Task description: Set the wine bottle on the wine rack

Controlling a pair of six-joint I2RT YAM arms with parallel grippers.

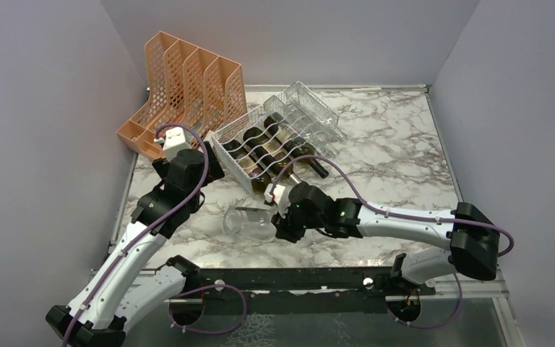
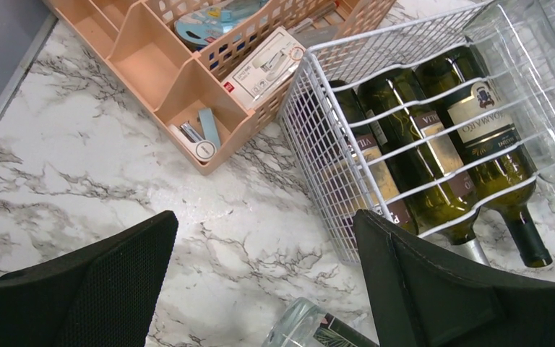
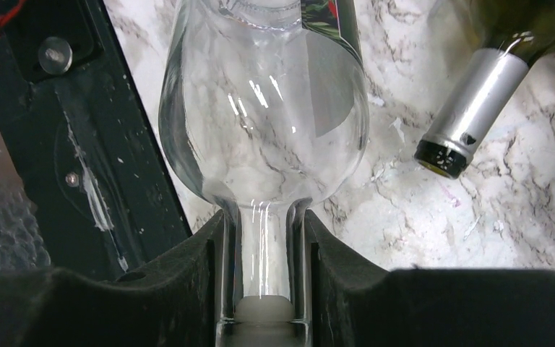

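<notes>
Nearest the bases, the right tool [image 3: 264,238] was pinched on the neck of the clear bottle [image 3: 260,130]. In the right wrist view both pads pressed the glass just above its pale stopper. The bottle lay on its side on the counter [image 1: 390,152], close to the near edge, with its base pointing toward 9 o'clock in the top view. So the grasp looked made, but the lift and the placing were not yet done. Farther out, at about 10 o'clock from the bottle, the left tool [image 2: 264,278] was spread wide and held nothing, aimed at bare marble beside the rack [image 2: 325,144]. The rack sat at roughly 12 o'clock from the bottle, close to it, and already cradled three dark bottles [image 2: 405,144] with their necks toward the arms. The wavy wires above them looked free, though I cannot tell for sure. Beyond, at 10 o'clock from the rack, stood the orange organizer [image 1: 188,79].
</notes>
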